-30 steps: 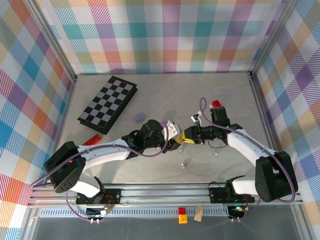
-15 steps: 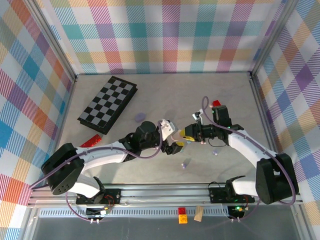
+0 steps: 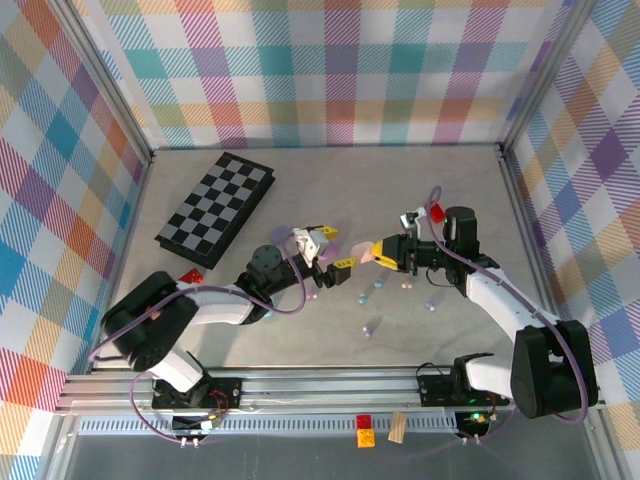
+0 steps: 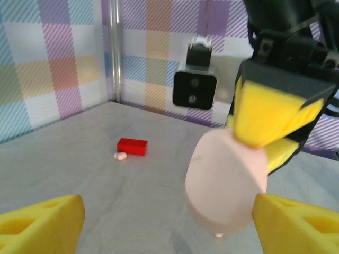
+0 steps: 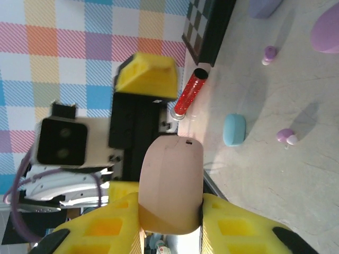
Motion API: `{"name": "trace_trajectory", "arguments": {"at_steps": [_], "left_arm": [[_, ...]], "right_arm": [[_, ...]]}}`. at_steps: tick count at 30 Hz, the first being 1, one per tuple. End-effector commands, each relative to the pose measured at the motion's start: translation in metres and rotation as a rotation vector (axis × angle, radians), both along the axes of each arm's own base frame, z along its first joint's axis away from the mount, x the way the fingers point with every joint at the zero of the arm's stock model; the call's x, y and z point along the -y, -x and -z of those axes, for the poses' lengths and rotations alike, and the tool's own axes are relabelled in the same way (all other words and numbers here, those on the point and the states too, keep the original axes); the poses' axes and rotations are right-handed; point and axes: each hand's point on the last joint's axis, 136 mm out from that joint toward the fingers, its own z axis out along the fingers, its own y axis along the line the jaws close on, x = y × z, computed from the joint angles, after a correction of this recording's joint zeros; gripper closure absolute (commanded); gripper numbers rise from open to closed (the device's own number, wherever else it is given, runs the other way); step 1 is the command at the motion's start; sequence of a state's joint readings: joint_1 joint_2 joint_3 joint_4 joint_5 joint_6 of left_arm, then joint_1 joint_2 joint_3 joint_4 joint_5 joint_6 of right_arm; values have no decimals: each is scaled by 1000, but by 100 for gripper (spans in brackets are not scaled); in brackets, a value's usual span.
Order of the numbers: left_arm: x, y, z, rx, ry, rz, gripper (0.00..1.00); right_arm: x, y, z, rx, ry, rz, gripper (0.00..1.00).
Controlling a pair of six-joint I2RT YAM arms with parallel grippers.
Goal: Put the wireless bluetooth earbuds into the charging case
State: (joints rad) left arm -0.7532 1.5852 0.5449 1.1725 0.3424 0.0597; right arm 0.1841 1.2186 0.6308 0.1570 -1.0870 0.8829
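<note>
Pinching the pink case [image 5: 170, 180], the right jaws hide its lower end; left jaws stand spread.

Bright, even overhead light casts only soft shadows on the table [image 3: 330, 190], while the left wrist view renders the close pink case [image 4: 225, 185] blurred and out of focus.

A pale pink pebble-shaped plastic charging case [image 5: 170, 182] is hanging above the grey table [image 3: 450, 200], lid shut, pinched at one end by the right gripper [image 3: 383, 252]. A small light blue rounded plastic piece [image 5: 234, 129] is lying flat on the table beneath. Two tiny lavender stemmed earbuds [image 5: 270, 53] [image 5: 286, 136] are resting near it, apart from each other. A tiny pink earbud [image 4: 121, 155] is lying farther off.
</note>
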Motion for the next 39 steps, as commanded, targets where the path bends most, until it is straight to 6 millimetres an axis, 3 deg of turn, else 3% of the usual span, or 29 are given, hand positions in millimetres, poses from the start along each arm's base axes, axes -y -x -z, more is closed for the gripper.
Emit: {"name": "trace_trajectory", "arguments": {"at_steps": [1, 11, 21, 24, 27, 29, 39], "left_arm": [[15, 17, -21, 107, 76, 153, 19], [36, 24, -18, 160, 54, 275, 25], [41, 31, -13, 159, 37, 330, 62], [41, 31, -13, 159, 33, 330, 72], [41, 31, -11, 158, 4, 329, 73], [41, 30, -9, 142, -21, 324, 72], [43, 31, -9, 129, -39, 336, 72]], "right_arm": [[-2, 8, -20, 47, -54, -51, 75], [-2, 10, -20, 43, -47, -53, 77], [-2, 12, -21, 40, -45, -53, 77], [-1, 11, -20, 33, -39, -45, 71], [-1, 10, -19, 29, -22, -33, 50], [-1, 10, -18, 33, -11, -33, 47], [-6, 10, -11, 17, 0, -48, 62]]}}
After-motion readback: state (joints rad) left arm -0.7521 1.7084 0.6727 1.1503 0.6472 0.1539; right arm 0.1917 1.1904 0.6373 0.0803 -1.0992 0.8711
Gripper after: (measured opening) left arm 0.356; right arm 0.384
